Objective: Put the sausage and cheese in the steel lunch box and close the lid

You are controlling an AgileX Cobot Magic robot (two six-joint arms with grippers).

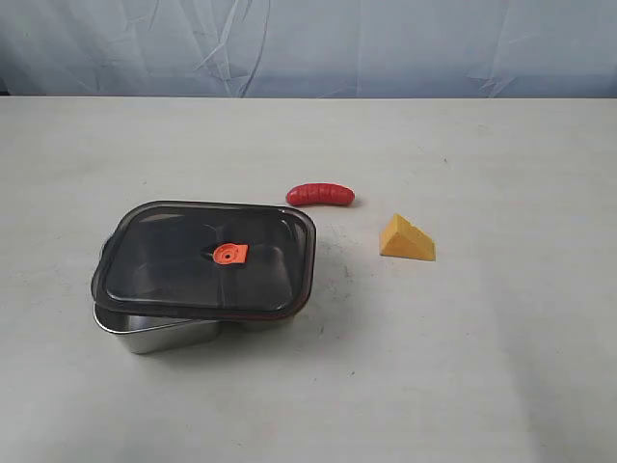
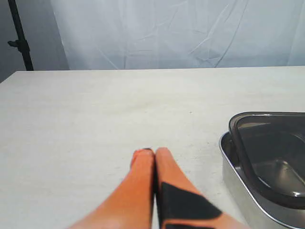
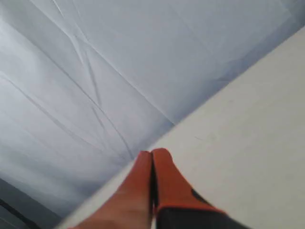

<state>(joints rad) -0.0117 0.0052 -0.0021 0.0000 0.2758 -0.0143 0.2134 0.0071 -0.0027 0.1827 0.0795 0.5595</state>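
Pale grey-white table (image 1: 501, 367), cloth backdrop behind. Shiny rectangular stainless-steel lunch box (image 1: 145, 333) sits left of centre. The dark smoky translucent plastic lid (image 1: 174, 260) with its small orange valve tab (image 1: 229, 254) lies skewed on top and not seated, leaving the near steel rim bare. The yellow-orange toy cheese wedge (image 1: 406, 238) rests on the table well to the right of the box. The glossy red ridged toy sausage (image 1: 320, 195) lies just beyond the box's far right corner, apart from both. Nothing is in the box as far as I can tell through the lid. Risks, as I judge them: the lid covers the opening, so it must come off first, and a flat, slick lid may slip from my jaws or drag the box along. The sausage may roll if nudged, and the wedge's sloped faces may squirt out of a pinch. My left gripper (image 2: 154, 153) is well above bare table beside the box, jaws pressed together, empty. My right gripper (image 3: 151, 155) is tilted up toward the backdrop, jaws together, empty. Neither arm shows in the exterior view.
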